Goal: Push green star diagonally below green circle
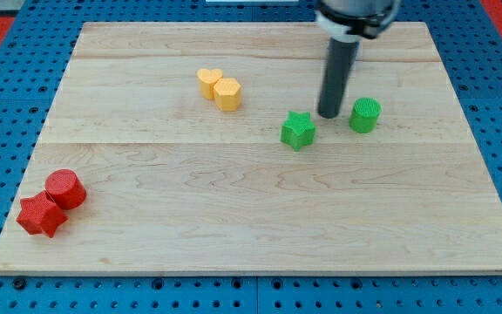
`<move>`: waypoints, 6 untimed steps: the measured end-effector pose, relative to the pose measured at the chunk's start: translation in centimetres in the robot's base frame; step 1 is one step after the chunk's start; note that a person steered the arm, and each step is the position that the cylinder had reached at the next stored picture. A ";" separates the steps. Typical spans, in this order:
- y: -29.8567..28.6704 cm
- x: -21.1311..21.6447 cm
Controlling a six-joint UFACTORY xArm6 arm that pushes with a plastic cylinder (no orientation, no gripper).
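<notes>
- My tip [329, 115] stands on the tabletop [260, 218] between the green star [297, 130] and the green circle [364, 115], just beside both; whether it touches either cannot be told.
- The arm carries no pincer, only a dark rod reaching down from the view's top.
- The star lies to the view's left of the circle and slightly lower, near the board's middle.
- A yellow heart [208, 81] and a yellow hexagon [227, 93] touch, toward the view's upper left of the star.
- A red circle [64, 188] and a red star [40, 215] sit together at the view's bottom left corner, well apart from the rest.
</notes>
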State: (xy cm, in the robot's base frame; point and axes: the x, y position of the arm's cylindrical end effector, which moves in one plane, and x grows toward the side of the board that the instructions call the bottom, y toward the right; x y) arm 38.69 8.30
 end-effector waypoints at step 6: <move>2.8 5.4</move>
